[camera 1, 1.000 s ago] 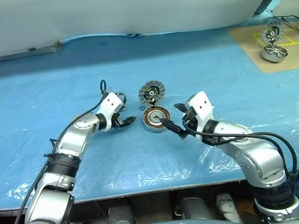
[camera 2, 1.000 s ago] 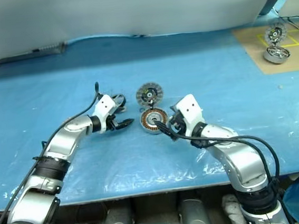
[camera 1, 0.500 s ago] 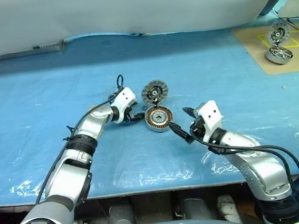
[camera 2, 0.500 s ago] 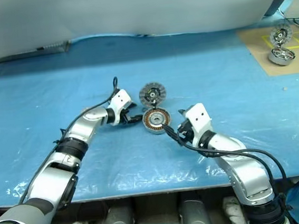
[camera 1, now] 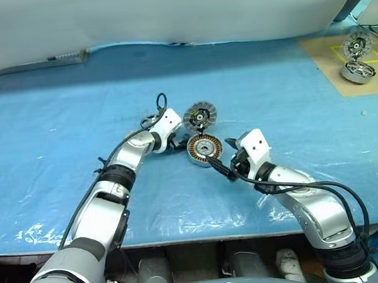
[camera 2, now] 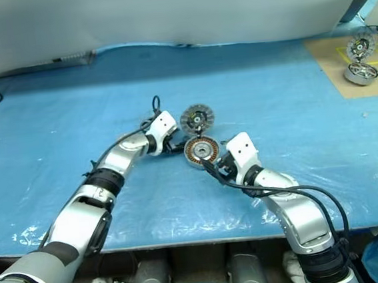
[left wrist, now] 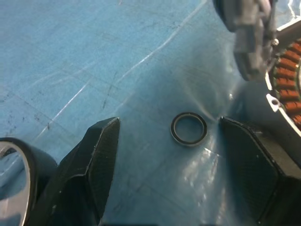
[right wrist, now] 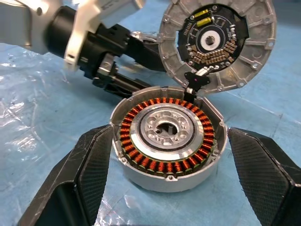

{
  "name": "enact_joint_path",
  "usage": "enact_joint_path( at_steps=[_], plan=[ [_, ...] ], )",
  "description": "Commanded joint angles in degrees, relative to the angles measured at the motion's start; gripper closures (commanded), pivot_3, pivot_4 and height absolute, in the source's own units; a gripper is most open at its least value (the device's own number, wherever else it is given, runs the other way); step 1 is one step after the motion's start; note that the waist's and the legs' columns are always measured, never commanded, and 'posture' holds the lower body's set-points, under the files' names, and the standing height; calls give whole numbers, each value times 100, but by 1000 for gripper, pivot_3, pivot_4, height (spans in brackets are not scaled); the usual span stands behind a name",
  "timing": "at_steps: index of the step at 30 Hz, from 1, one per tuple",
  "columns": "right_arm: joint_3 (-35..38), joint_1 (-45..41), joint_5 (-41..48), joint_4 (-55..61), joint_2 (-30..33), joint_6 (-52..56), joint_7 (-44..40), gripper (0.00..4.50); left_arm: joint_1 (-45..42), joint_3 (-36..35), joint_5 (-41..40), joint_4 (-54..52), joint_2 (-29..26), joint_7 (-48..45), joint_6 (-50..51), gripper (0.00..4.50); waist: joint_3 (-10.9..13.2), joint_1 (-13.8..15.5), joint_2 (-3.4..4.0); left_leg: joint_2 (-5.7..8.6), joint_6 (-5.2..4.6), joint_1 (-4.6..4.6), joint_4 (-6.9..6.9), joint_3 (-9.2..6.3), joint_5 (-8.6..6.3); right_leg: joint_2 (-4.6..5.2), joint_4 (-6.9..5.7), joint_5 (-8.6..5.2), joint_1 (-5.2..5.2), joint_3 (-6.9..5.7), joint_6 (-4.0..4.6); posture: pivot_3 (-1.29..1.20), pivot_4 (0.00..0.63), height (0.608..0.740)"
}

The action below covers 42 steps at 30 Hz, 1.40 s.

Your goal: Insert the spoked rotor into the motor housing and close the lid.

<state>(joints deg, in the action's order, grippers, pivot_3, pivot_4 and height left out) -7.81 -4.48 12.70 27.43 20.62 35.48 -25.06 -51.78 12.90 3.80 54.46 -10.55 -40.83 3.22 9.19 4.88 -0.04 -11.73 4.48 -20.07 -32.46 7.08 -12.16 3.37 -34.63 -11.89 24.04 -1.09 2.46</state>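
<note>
Head cams: left gripper had slid in beside motor housing, lid up; L wrist: jaws spread round small black ring; R wrist: right gripper open, rotor not yet seated, and ring pickup looked next.

No legible text, label, brand, number or sign observed on any surface or component.

Motor housing coils exposed, rotor not yet seated, lid upright
</note>
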Motion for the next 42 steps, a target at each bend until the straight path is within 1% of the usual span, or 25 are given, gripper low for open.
enact_joint_path(
  at_steps=[1, 4, 6, 7, 10, 14, 18, 22, 24, 26, 30, 33, 35, 39, 42],
  plan=[
    [-20, -66, 38, 81, 26, -159, -99, 410, -32, 66, 207, 335, 58, 108, -95, 888, 0, 8, 0, 0, 0, 2, 1, 0, 0, 0, 0, -1, -1, 0, -1, 0, 150, 740],
    [-38, -93, 2, 21, 14, -189, -112, 410, -46, 145, 286, 450, 81, 44, -169, 888, 0, 51, 0, 0, 0, 1, 2, 0, 0, 0, 3, -1, -1, -1, -2, 0, 150, 740],
    [-45, -108, -12, -2, 6, -198, -114, 410, -42, 151, 315, 478, 78, 7, -200, 1273, 0, 58, -1, 0, 0, -1, 2, 0, 0, 0, 5, -1, -1, -1, -2, 0, 150, 740],
    [-44, -118, -20, -11, 1, -202, -111, 410, -5, 152, 322, 442, 46, -37, -195, 1507, 0, 58, -1, 0, 0, 0, 3, 0, 0, 1, 5, -1, -1, -1, -2, 0, 150, 740],
    [-32, -145, -37, -36, -10, -201, -93, 410, 172, 203, 387, 285, -114, -141, -178, 2450, 0, 38, -1, -2, 0, 3, 5, 0, 0, -1, 5, -1, -1, -1, -2, 0, 150, 740],
    [-50, -167, -61, -77, -20, -214, -90, 410, 478, 220, 386, -106, -305, -240, -58, 3826, 0, -16, -1, -4, 0, 7, 7, 0, 0, -3, 4, -2, -1, -1, -2, 0, 150, 740],
    [-79, -205, -78, -102, -35, -220, -96, 410, 1002, 225, 324, -1128, -575, -414, 323, 3831, 0, -89, -1, -4, 0, 7, 12, 1, 0, -2, 9, -3, -1, -1, -2, 0, 150, 740],
    [-78, -220, -75, -83, -42, -241, -127, 410, 1914, 147, 122, -3255, -1176, -796, 1265, 3831, -1, -149, 1, -9, 1, 10, 29, 4, 0, -5, 13, -10, 3, -3, 9, 0, 150, 740],
    [-73, -212, -66, -88, -41, -258, -156, 410, 2237, 44, -82, -4228, -1479, -1000, 1782, 3831, 0, -180, 1, -12, 1, 7, 37, 4, -1, -7, 13, -17, 7, -9, 15, 0, 150, 740],
    [-79, -217, -64, -115, -32, -270, -185, 410, 2419, -120, -383, -5081, -1737, -1183, 2323, 3831, 4, -198, 4, -11, 1, 5, 42, 4, -1, -6, 13, -22, 10, -11, 15, 0, 150, 740],
    [-104, -248, -66, -184, -32, -280, -251, 410, 2382, -449, -1009, -6196, -2017, -1385, 3157, 3831, 28, -177, 14, -11, 0, -2, 38, 5, -1, -2, 13, -23, 19, -16, 15, 0, 150, 740],
    [-125, -284, -18, -237, -26, -209, -352, 410, 2294, -570, -1460, -6749, -2090, -1555, 3411, 3831, 29, -187, 15, -10, 0, -4, 34, 5, -1, -1, 14, -22, 24, -17, 16, 0, 150, 740],
    [-137, -280, -11, -251, -20, -210, -403, 410, 2236, -585, -1640, -6907, -2066, -1528, 3521, 3831, 30, -210, 17, -11, 0, -14, 38, 7, -1, -2, 14, -24, 24, -16, 17, 0, 150, 740],
    [-166, -255, -81, -286, -2, -280, -450, 410, 2193, -278, -1498, -6795, -1964, -1322, 3268, 3831, 32, -248, 20, -12, 1, -15, 44, 7, 0, -6, 13, -28, 24, -16, 19, 0, 150, 740],
    [-138, -242, -74, -302, -14, -296, -431, 410, 2166, -41, -1363, -6521, -1660, -1082, 2956, 3831, 32, -241, 20, -11, 1, -15, 42, 7, 0, -6, 13, -27, 24, -16, 19, 0, 150, 740]
  ],
)
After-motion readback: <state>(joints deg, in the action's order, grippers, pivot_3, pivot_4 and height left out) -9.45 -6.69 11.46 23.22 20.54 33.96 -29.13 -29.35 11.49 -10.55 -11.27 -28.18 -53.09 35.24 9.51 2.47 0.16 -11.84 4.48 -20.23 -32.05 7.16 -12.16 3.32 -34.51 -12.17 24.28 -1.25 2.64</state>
